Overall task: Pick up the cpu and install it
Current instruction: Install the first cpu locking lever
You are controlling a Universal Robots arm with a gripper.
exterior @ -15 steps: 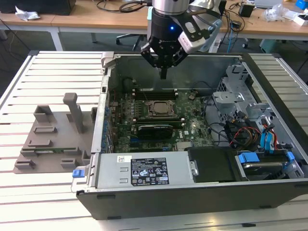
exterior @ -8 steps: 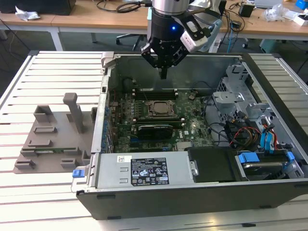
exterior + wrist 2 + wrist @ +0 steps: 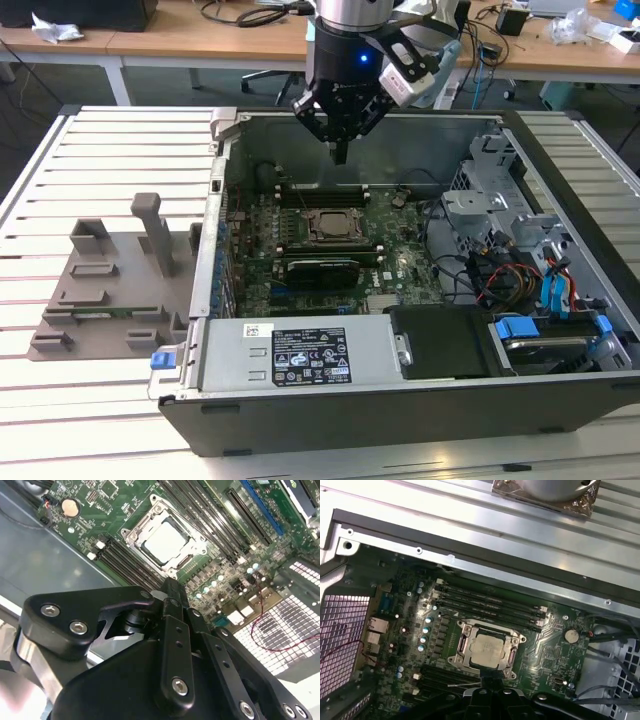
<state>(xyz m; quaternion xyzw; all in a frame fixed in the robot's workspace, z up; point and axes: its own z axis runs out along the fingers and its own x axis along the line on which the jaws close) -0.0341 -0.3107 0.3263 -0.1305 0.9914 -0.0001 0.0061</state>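
Observation:
The cpu point(image 3: 165, 542) is a pale silvery square lying flat inside the metal-framed socket point(image 3: 134, 534) on the green motherboard point(image 3: 405, 235); it is also the cpu point(image 3: 487, 649) in the first wrist view and the cpu point(image 3: 330, 226) in the exterior view. My gripper point(image 3: 340, 153) hangs above the open computer case, over the socket and the chip. Its black fingers point(image 3: 172, 597) are pressed together with nothing between them, and the gripper point(image 3: 487, 680) tip shows just beside the socket.
A long black card point(image 3: 320, 268) lies in front of the socket, memory slots point(image 3: 490, 607) behind it. A power supply point(image 3: 300, 355) fills the case front, and a drive cage with cables point(image 3: 520, 260) stands at the exterior view's right. A grey fixture point(image 3: 110, 270) sits outside the case.

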